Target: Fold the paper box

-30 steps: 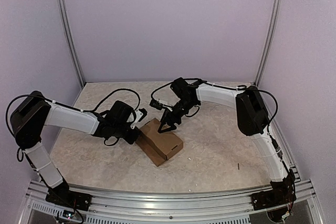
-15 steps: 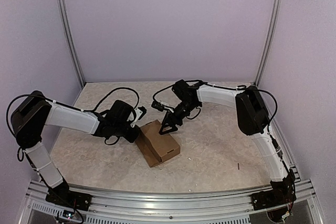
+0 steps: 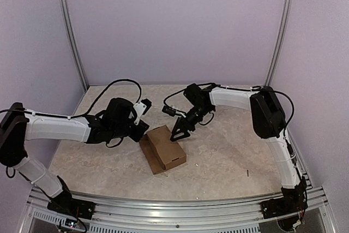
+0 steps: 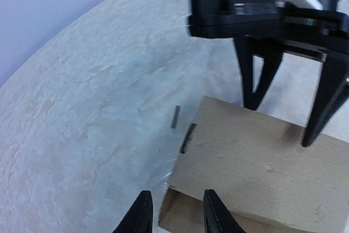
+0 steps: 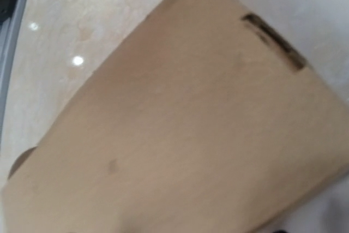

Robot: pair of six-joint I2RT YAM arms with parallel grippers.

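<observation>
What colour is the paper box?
Plain brown cardboard, unprinted; the paper box shows best in the right wrist view.

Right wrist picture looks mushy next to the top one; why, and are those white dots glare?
Right wrist view: the plain brown cardboard box fills the frame, probably too close to focus on; the two white dots look like lamp glare on the pale marbled table. Left wrist view: blurred by motion, and the table edge bows. Top external view: evenly lit, soft shadows.

One paper box (image 3: 163,149), two robot arms (image 3: 60,128) (image 3: 234,97), one marbled table (image 3: 223,159)
</observation>
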